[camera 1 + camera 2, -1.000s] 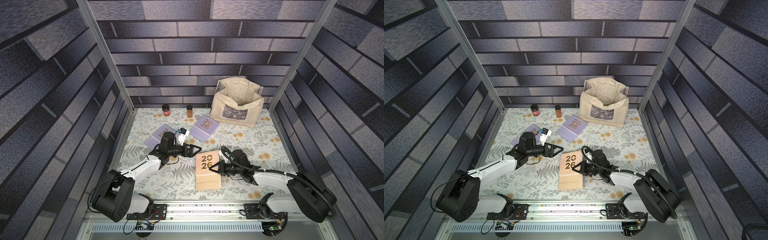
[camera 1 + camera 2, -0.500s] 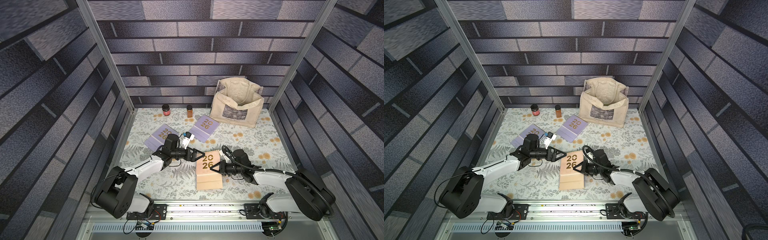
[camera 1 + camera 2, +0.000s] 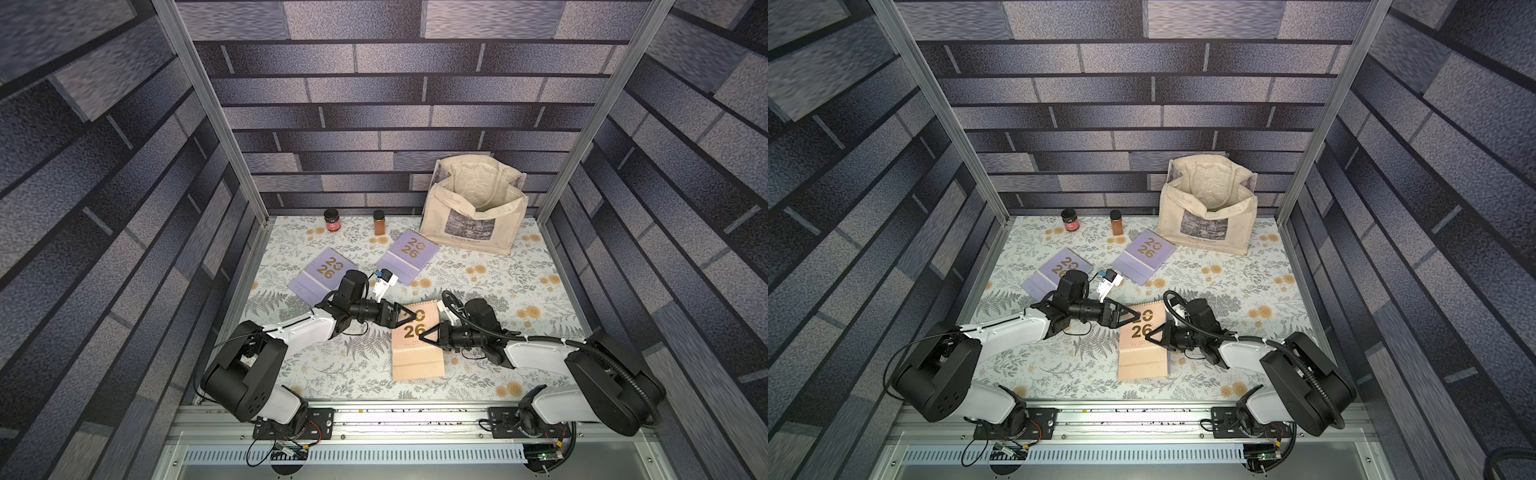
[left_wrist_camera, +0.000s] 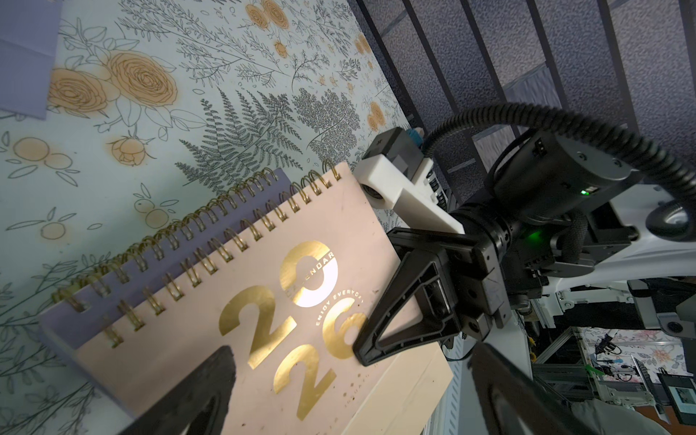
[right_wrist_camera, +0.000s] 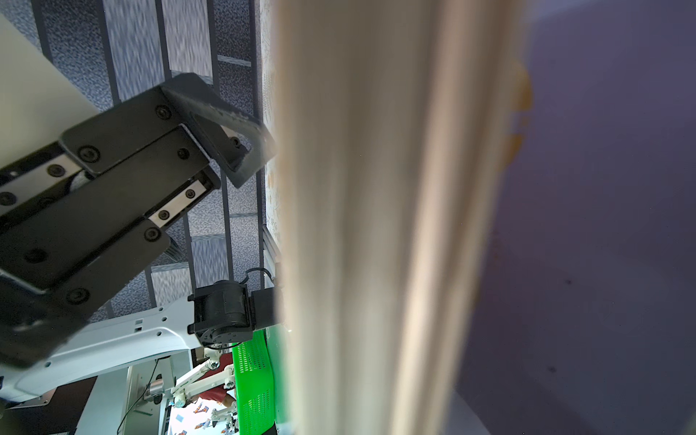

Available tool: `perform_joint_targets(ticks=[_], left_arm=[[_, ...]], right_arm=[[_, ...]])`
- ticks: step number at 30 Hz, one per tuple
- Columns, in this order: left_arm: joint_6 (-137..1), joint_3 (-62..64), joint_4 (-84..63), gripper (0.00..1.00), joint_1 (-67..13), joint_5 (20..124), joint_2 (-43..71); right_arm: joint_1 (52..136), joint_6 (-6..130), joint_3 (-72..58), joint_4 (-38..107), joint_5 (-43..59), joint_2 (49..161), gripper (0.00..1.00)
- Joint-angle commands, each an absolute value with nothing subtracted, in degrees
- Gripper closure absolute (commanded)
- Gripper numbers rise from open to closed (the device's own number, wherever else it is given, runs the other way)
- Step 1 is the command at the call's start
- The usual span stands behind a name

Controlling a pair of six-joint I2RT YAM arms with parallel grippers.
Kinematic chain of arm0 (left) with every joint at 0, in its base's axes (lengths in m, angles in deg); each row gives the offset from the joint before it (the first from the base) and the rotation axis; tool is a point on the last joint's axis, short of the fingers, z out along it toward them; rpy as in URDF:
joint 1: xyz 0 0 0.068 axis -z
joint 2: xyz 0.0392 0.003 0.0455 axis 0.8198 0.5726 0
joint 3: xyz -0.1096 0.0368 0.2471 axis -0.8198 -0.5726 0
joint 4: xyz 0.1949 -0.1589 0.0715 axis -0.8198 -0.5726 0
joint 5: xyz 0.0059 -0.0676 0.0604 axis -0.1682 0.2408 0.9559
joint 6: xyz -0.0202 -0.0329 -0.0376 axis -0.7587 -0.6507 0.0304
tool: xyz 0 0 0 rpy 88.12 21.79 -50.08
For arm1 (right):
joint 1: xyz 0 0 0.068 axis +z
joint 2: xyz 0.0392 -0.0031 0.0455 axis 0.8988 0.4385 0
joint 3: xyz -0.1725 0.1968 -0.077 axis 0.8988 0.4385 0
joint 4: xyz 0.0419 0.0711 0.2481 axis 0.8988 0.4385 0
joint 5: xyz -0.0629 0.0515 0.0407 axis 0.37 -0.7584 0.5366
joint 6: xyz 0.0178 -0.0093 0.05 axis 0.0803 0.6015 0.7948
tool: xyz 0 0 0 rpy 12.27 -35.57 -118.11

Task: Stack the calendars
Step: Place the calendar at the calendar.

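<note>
A peach calendar (image 3: 417, 361) (image 3: 1144, 361) lies at front centre on top of a lilac calendar (image 4: 169, 241), whose spiral edge sticks out. My right gripper (image 3: 424, 336) (image 3: 1151, 336) is shut on the peach calendar's right edge. One of its fingers (image 4: 395, 324) rests on the gold "26". The right wrist view is filled by the blurred calendar edge (image 5: 376, 226). My left gripper (image 3: 410, 316) (image 3: 1136, 318) (image 4: 350, 406) is open at the calendar's far left corner, with nothing between its fingers (image 4: 203, 391). Two more lilac calendars (image 3: 322, 274) (image 3: 409, 255) lie behind.
A cream tote bag (image 3: 473, 208) stands open at the back right. Two small jars (image 3: 332, 219) (image 3: 379, 222) stand by the back wall. Brick-patterned walls close in the floral mat (image 3: 519, 291) on three sides, and a metal rail (image 3: 395, 415) runs along the front.
My left arm has swung right, from over the near lilac calendar to the peach calendar's corner, staying open. The right gripper has kept its hold and barely moved.
</note>
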State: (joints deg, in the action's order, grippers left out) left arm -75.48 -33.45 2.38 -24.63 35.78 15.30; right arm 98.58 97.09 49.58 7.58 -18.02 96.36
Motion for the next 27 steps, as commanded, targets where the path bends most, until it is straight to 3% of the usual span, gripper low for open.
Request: perform_joint_targets(ticks=[1,16,27], left_arm=[[-73.7,-31.72,2.24,0.0,-23.74,34.39,17.01],[-74.03,-29.42,3.11,0.0,-22.46,33.6,24.36],[-74.23,-29.18,3.29,0.0,-22.55,34.12,26.76]], right_arm=[[97.97,95.65,50.77,12.08,-15.04,97.63,1.0],[97.7,95.23,50.25,13.71,-14.17,97.62,1.0],[97.73,94.15,49.4,18.22,-12.76,95.27,0.66]])
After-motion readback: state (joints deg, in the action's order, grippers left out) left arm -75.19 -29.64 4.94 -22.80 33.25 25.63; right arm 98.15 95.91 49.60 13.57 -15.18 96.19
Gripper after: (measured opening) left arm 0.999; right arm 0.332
